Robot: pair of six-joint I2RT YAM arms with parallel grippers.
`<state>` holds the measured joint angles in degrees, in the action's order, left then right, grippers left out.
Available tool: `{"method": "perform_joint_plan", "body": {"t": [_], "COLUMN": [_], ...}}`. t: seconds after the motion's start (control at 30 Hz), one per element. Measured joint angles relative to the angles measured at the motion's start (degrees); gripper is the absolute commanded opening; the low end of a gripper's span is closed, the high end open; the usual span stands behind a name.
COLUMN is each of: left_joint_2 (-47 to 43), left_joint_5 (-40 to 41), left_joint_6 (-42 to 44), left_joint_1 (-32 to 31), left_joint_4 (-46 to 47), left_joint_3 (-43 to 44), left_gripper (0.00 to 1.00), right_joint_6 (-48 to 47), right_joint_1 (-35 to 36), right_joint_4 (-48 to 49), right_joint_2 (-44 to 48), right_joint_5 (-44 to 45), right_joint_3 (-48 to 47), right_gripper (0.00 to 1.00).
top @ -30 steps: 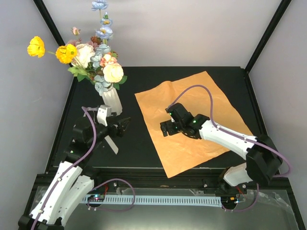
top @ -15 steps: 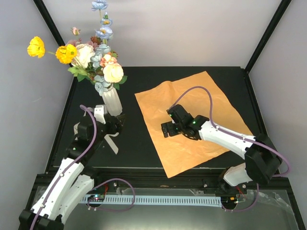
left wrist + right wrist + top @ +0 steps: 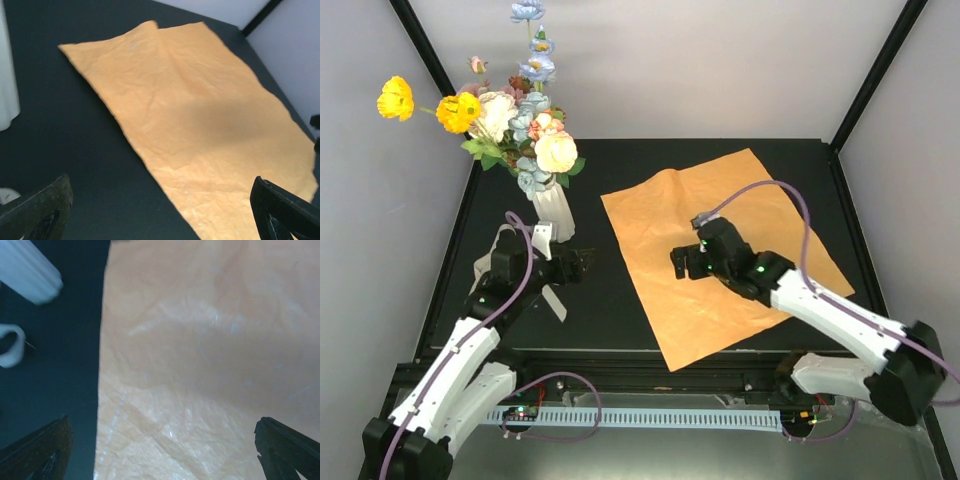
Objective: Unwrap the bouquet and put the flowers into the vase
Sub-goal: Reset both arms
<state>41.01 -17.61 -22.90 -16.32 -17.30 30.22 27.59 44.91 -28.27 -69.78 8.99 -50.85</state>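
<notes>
Both pairs of jaws stood spread wide with nothing between them. From overhead, the left gripper (image 3: 578, 265) hovered over the black table (image 3: 610, 320) near the foot of the vase (image 3: 552, 212). The right gripper (image 3: 682, 265) hung over the near-left part of the orange paper (image 3: 660, 215), which lay opened out flat on the right half of the table. The flowers (image 3: 525, 130) stood in the vase at the far left, blooms fanned out above its rim, and I saw no stem lying on the paper or the table. A cream ribbon (image 3: 554, 302) lay loose beside the left arm. From the left wrist, I saw its fingertips (image 3: 40, 210) far apart and empty, bare paper ahead and a sliver of the vase at the left edge. From the right wrist, the fingertips (image 3: 285, 447) were likewise apart over bare paper, with the vase's base and a loop of ribbon off to the left. I judged the task done, with the wrap off and the flowers in. Only drawing the arms clear seemed left.
</notes>
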Motion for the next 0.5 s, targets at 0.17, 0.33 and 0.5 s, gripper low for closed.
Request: {"method": "perform_joint_plan", "body": {"t": [0.17,0.33,0.5], "left_joint_2": [-0.57,-3.06,-6.54], "left_joint_5": [-6.71,-12.87,-16.41], "left_joint_6": [2.47,4.26,5.51], "left_joint_1": [0.0,0.0,0.0], "left_joint_4": [1.25,3.82,6.6], "left_joint_3": [2.78,3.96,4.22], "left_gripper": [0.99,0.99,0.99], "right_joint_6": [0.44,1.49,2.64], "right_joint_1": [-0.04,-0.04,-0.04], "right_joint_4": [0.98,4.87,8.87], "right_joint_2": [11.63,22.95,30.95], "right_joint_5": [2.71,4.04,4.35], "right_joint_3": [-0.02,1.77,6.47], "right_gripper": [1.0,1.0,1.0]}}
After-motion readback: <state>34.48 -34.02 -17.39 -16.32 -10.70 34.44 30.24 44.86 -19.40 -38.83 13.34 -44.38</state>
